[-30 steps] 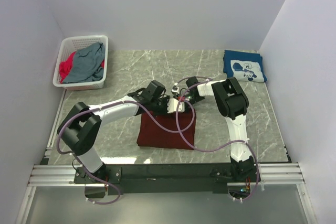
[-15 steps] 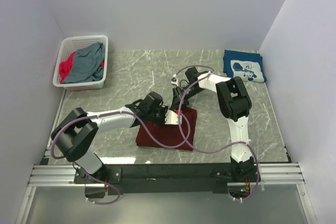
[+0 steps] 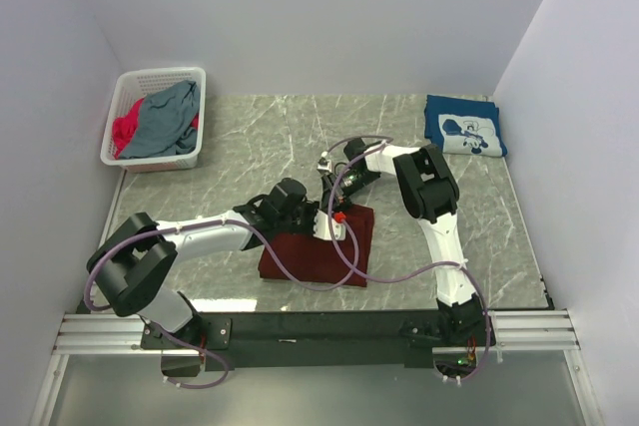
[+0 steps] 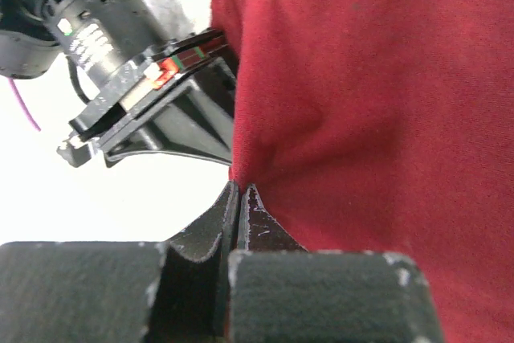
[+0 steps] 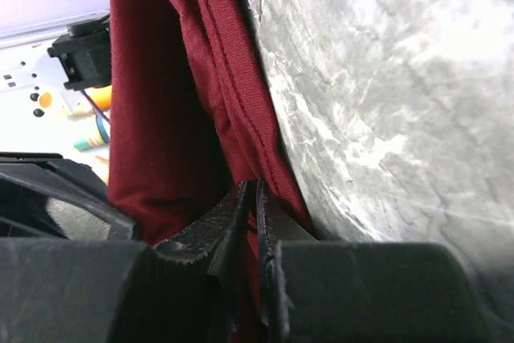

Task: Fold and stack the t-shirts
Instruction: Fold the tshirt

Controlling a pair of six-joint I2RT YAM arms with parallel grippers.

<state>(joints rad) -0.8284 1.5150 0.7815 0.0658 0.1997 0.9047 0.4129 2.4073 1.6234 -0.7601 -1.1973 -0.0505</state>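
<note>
On the grey marble surface [image 3: 250, 137] the navy t-shirt [image 3: 464, 127] lies folded, left fingers [image 4: 205, 229] and right fingers [image 5: 209, 229] pinch the dark-red t-shirt [image 3: 310, 256], two others [image 3: 160, 122] wait.

Four t-shirts in all: one maroon shirt [image 3: 318, 251], one navy shirt [image 3: 464, 129] with a white print, one grey-blue shirt [image 3: 165, 119], one red shirt [image 3: 123, 133]. One white basket [image 3: 160, 74] — and two robot arms, the left arm [image 3: 210, 231] and the right arm [image 3: 427, 187].
</note>
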